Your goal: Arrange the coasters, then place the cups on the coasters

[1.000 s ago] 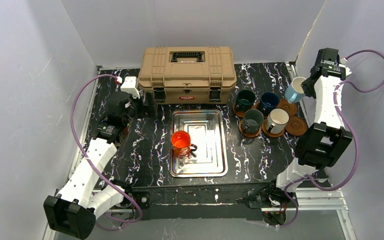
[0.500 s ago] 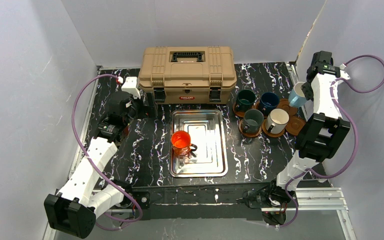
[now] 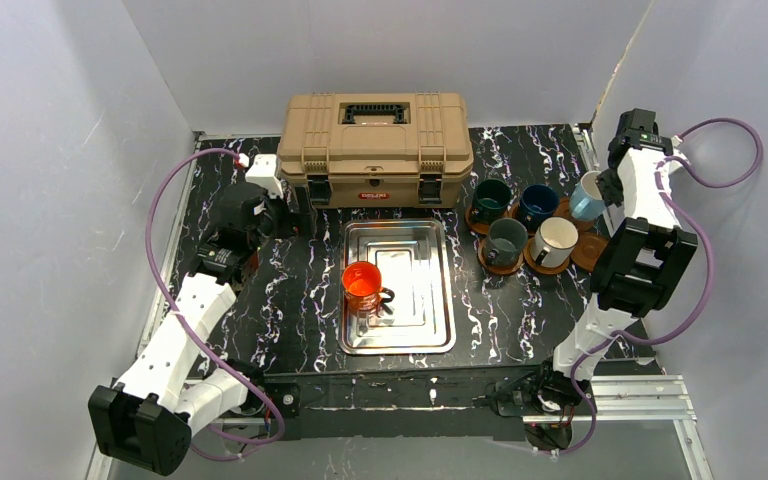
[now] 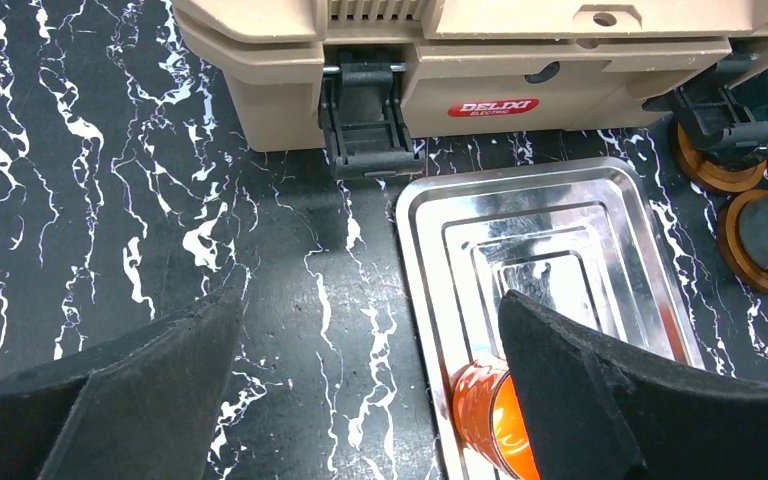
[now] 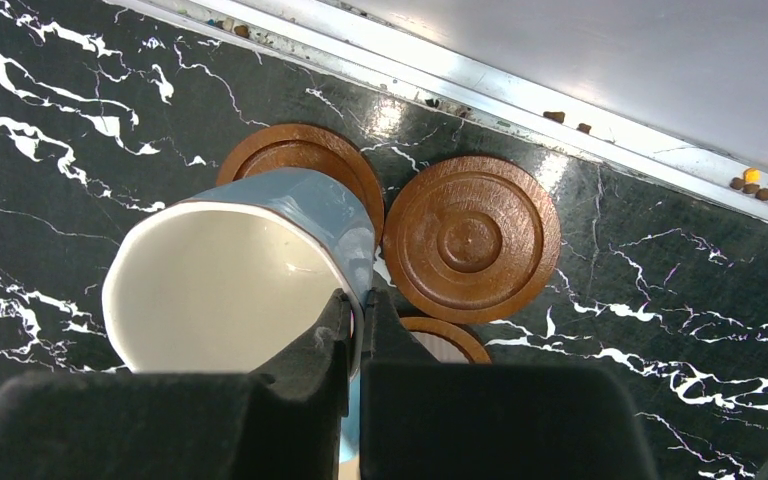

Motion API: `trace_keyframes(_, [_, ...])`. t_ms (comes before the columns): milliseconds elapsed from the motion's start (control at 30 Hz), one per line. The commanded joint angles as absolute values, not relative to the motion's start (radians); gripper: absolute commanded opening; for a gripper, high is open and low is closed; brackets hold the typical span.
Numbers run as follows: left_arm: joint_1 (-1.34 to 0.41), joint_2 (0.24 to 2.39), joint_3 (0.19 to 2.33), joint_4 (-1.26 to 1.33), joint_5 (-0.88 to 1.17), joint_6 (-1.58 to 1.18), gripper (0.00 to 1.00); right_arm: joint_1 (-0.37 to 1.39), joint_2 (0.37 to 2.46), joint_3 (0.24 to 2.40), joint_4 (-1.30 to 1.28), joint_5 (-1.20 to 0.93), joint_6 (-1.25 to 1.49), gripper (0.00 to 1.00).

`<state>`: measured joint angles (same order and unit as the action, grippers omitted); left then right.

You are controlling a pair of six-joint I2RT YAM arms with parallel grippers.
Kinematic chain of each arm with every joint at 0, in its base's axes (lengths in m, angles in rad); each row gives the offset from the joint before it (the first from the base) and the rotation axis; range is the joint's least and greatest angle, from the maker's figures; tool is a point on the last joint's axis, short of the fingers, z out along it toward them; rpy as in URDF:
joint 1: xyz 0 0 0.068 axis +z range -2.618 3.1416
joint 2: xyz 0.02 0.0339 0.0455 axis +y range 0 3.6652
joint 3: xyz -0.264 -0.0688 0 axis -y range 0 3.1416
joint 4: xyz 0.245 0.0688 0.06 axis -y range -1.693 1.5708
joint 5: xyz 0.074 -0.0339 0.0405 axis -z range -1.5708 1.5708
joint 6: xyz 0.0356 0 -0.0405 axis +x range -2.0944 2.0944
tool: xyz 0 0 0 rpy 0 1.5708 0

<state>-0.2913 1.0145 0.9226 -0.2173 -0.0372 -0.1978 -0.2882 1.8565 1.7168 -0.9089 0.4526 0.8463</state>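
Up close, the right gripper was clamped on one thin wall of the pale blue cup, held above the table. Beyond, coasters lay at twelve and two o'clock; so slim a pinch could let the cup swing, slip, or land off-centre on either.

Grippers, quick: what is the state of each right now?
Left gripper: open, nothing between the fingers.
Right gripper: shut on the wall of the pale blue cup.
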Motion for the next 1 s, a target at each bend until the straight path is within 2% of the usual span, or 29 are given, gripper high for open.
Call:
trace_keyframes(0, [-0.298, 1.016, 0.955, -0.229, -0.04, -0.186, 0.98, -0.299, 1.857, 1.713, -0.85, 0.449, 0.879, 0.01])
trace_keyframes(967, [-0.305, 1.028, 0.959, -0.235, -0.035, -0.183, 0.98, -0.27, 1.906, 1.683, -0.83, 0.492, 0.899, 0.01])
